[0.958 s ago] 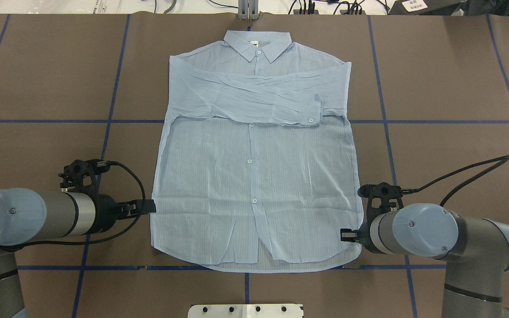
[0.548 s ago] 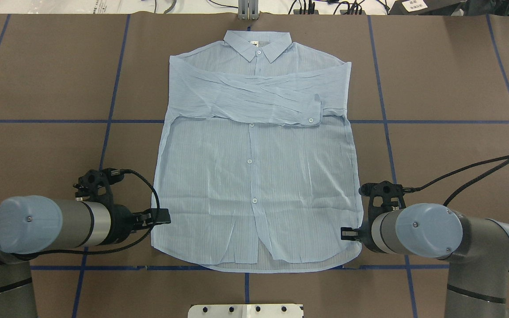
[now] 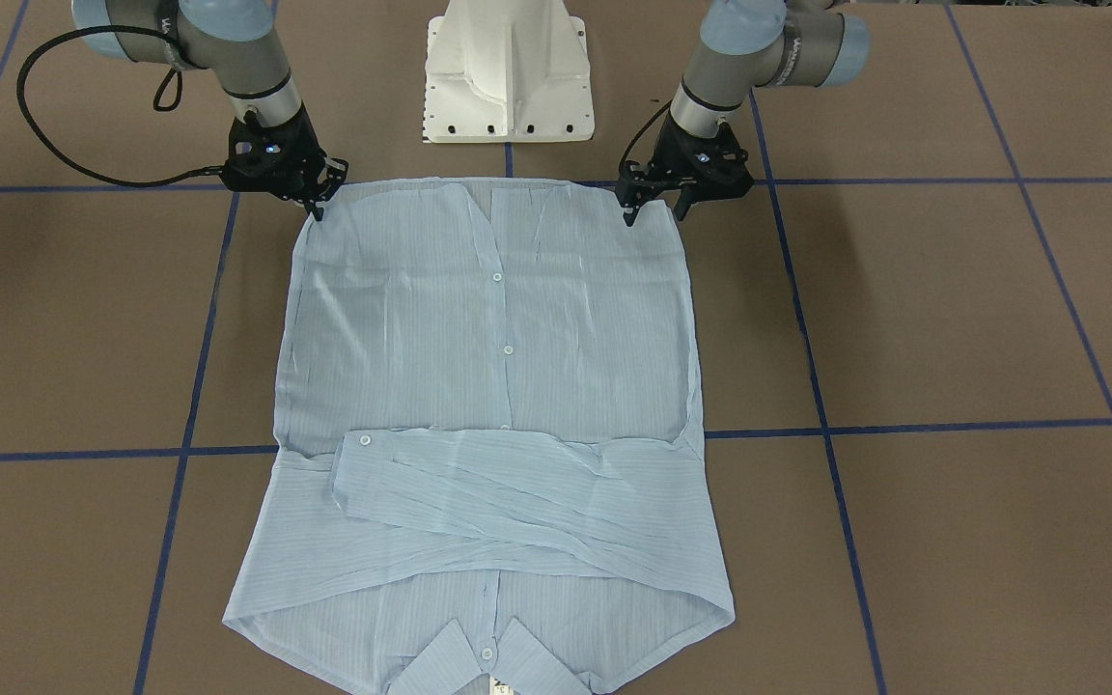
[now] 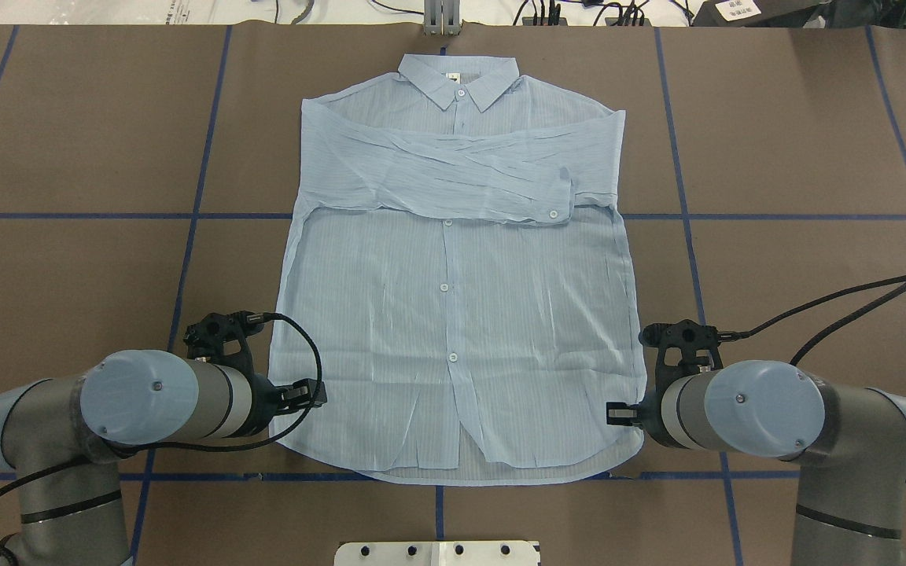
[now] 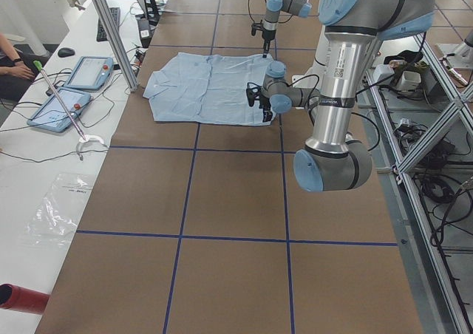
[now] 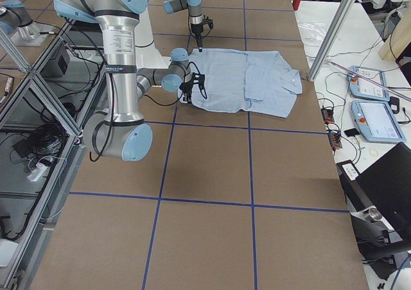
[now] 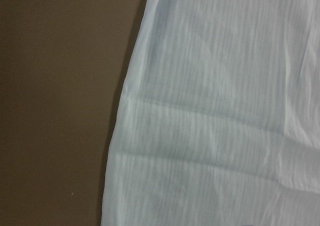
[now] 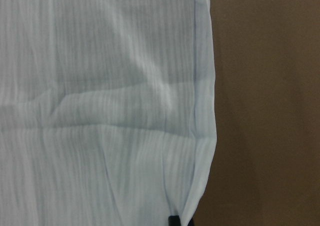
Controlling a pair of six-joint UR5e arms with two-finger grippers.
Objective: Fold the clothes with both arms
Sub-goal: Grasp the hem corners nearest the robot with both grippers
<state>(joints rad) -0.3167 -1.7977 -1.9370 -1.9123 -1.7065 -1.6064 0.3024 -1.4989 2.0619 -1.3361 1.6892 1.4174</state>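
a robotics lab, by every sign

the table (image 5: 222,201) is wrapped in brown paper and ruled into squares with blue tape (image 4: 193,216). two jointed robot arms (image 5: 336,90) stand at the table's long edge, either side of a white pedestal (image 3: 510,72). along the table's opposite edge runs a white bench (image 5: 22,171) carrying two teach pendants (image 5: 90,72), with aluminium posts (image 5: 109,31) standing between bench and table. on the arms' side, below the table's level, an open metal frame (image 5: 409,223) holds wiring (image 5: 436,190) and a power strip (image 6: 35,168).
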